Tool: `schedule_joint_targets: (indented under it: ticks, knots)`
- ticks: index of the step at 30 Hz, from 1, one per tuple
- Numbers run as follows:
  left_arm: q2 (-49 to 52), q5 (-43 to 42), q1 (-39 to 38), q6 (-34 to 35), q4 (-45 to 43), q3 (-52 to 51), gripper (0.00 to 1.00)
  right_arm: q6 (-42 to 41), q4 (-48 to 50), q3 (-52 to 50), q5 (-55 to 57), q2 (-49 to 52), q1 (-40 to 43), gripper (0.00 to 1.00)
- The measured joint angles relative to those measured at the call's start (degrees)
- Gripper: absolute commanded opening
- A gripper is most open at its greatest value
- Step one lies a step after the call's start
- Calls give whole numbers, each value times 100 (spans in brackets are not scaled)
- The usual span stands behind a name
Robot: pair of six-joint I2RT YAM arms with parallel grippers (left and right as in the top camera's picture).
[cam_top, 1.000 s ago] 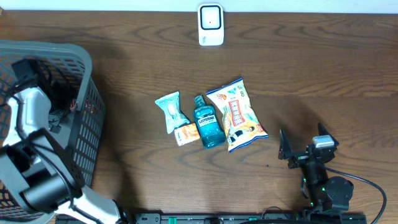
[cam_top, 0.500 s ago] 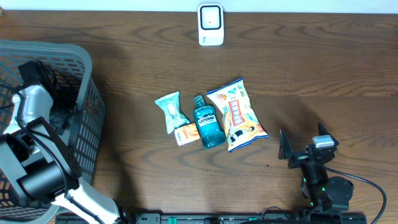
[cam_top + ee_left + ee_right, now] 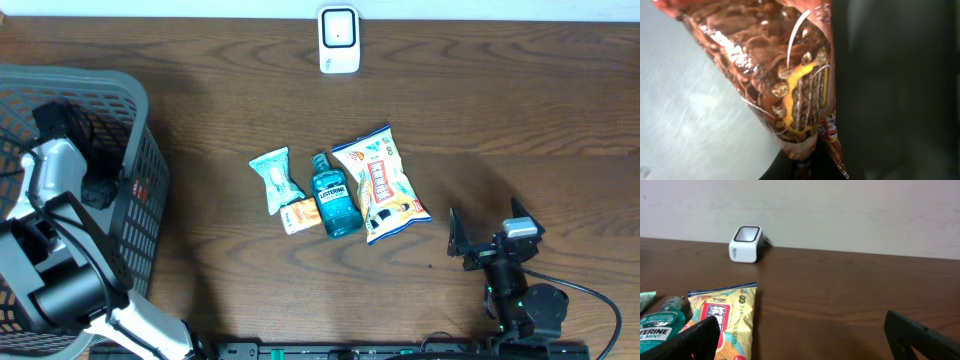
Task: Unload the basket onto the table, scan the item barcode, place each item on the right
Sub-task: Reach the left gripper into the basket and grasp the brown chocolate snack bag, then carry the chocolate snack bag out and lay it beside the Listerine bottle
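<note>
One glossy brown snack packet [image 3: 790, 90] fills the left wrist view, pinched at its lower end by the closed left tool [image 3: 98, 190] down inside the grey basket [image 3: 140, 110]. A white scanner [image 3: 339, 40] sits at the far edge of the counter [image 3: 520, 120]. The right tool [image 3: 487, 230] rests wide open, empty.

left arm [image 3: 45, 172] in basket [image 3: 143, 110], mouthwash [image 3: 335, 202] beside chips [image 3: 382, 185]

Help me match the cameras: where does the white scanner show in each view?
Overhead: white scanner at top centre.
Left wrist: not in it; a brown snack packet fills the view.
Right wrist: white scanner upper left.
Shared landmark, overhead and right wrist: yellow snack bag.
</note>
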State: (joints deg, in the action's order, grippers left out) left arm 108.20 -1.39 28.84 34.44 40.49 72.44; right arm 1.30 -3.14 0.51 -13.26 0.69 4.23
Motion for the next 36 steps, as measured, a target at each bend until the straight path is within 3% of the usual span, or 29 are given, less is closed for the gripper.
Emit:
schedule_joint_targets:
  ticks: [7,18,27,32,36]
  knots:
    - [-804,20,0,-153,291,-420,7,0,0,0,0,0,0,99]
    - [-3733,26,2,-170,256,-431,7,0,0,0,0,0,0,99]
    - [-5521,-52,-42,-103,-50,-435,7,0,0,0,0,0,0,99]
    - [-6192,-824,-619,-11,-525,-433,7,0,0,0,0,0,0,99]
    - [-6120,-1355,-1587,11,-743,-433,7,0,0,0,0,0,0,99]
